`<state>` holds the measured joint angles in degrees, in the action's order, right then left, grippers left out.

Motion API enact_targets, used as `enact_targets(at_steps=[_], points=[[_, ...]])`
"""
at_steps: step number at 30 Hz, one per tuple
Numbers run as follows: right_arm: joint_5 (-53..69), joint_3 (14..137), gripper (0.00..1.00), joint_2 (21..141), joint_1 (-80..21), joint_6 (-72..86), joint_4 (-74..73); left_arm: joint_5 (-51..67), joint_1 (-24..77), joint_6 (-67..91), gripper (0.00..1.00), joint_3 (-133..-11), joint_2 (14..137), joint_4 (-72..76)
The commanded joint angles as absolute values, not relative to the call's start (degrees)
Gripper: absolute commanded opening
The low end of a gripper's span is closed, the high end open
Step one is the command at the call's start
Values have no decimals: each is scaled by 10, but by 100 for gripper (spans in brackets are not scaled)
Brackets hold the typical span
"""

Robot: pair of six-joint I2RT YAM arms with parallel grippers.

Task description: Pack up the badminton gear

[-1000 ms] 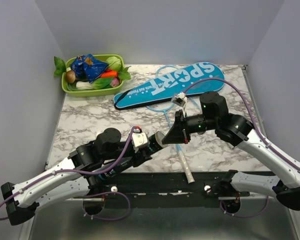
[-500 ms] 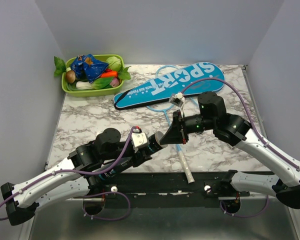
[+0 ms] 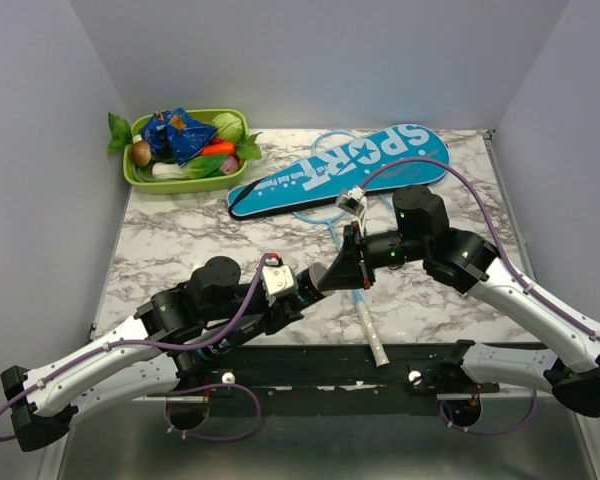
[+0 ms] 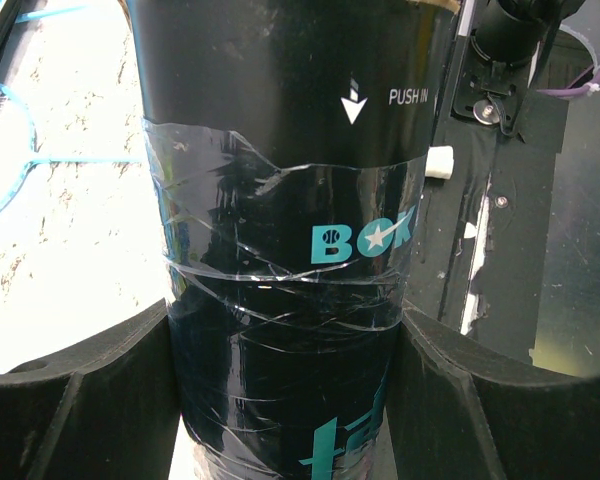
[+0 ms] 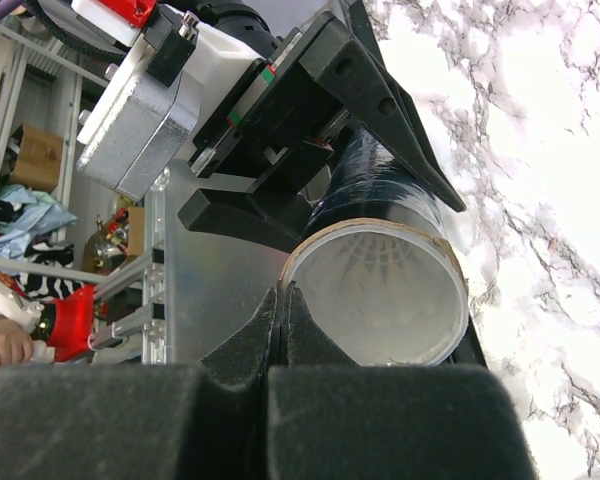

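Holding the tube (image 4: 280,200) mid-body at the table's 6 o'clock, my left gripper (image 4: 283,360) stands wide around it. I judge it light, slick and thin-walled, so squeeze gently. My right gripper (image 5: 280,300), pinched shut and empty, noses its mouth, where a fragile shuttlecock (image 5: 375,280) sits.

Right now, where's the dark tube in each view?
Top external: tube just below centre, over the front of the table.
Left wrist: tube fills the middle, running away from the camera.
Right wrist: tube at centre, open end toward the camera.
Shared landmark: marble table.
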<state>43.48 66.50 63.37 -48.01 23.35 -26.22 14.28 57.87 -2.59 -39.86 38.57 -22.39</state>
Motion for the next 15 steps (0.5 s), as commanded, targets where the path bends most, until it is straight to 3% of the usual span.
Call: enact_targets(at_steps=[1,8,15], points=[[460,651,0,638,-485,241,-249,154,579,-18,0,-417,374,-207],[493,626,2,639,-486,258,-211,151,579,-19,0,-416,372,-206],[496,609,24,636,-487,272,-190,150,579,-19,0,-416,370,-206]])
